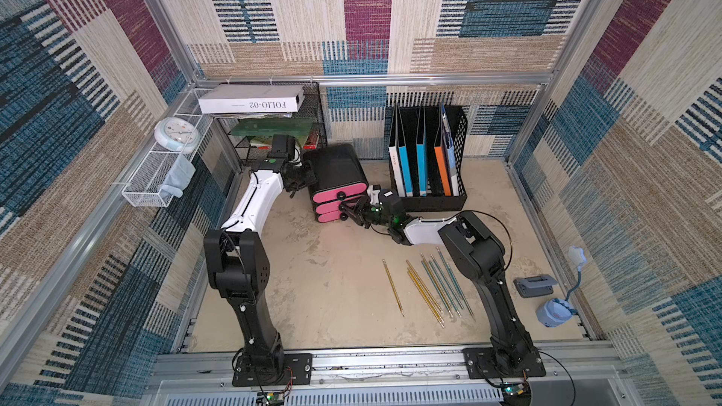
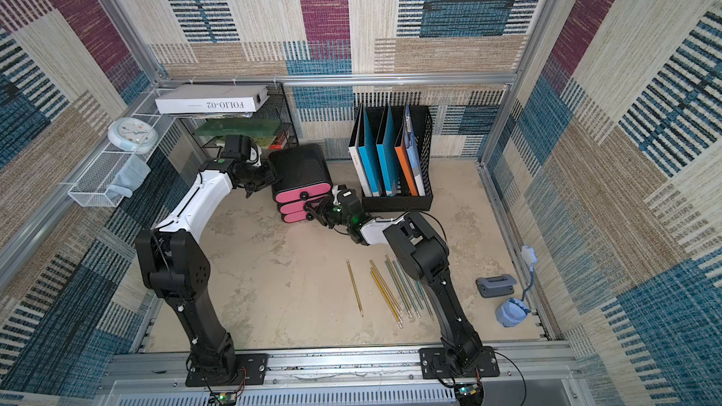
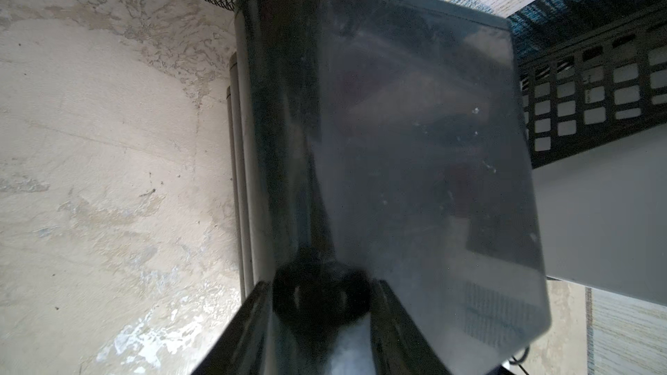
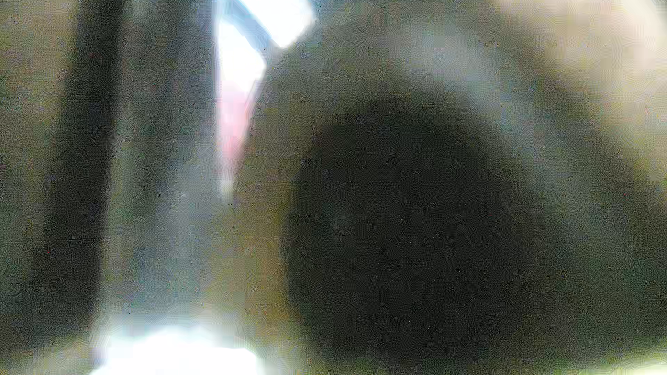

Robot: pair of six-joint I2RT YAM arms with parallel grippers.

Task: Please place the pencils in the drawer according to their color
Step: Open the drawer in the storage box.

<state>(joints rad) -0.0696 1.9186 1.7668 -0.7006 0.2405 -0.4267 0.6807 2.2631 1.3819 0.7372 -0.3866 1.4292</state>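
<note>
So the drawer chest (image 1: 338, 167) sits at the back of the table (image 1: 312, 287), just beside the black file holder (image 1: 429, 198), with its three stacked pink fronts facing the arms.

The right gripper (image 1: 346, 208) is right up against those fronts. Its fingertips poke in between the top knob (image 1: 341, 194) and the bottom knob (image 1: 344, 217), about level with the middle drawer. Honestly I can't tell if it's actually pinching anything or just hanging there with the jaws apart. The right wrist view is no help, just a big dark round blob and a sliver of pink, all blurry.

The left gripper (image 1: 299, 183) is pressed up to the left side of the chest, seen in both top views. The left wrist view is filled with the chest's shiny black top (image 3: 397, 138), and I can't tell how those jaws stand either.

The pencils (image 1: 425, 293) lie flat on the table toward the front right, well apart from the chest. One yellow pencil (image 1: 393, 287) lies on its own. Next to it are more yellow ones, then the teal pencils (image 1: 449, 287), all roughly side by side, with the right arm partly covering them.
</note>
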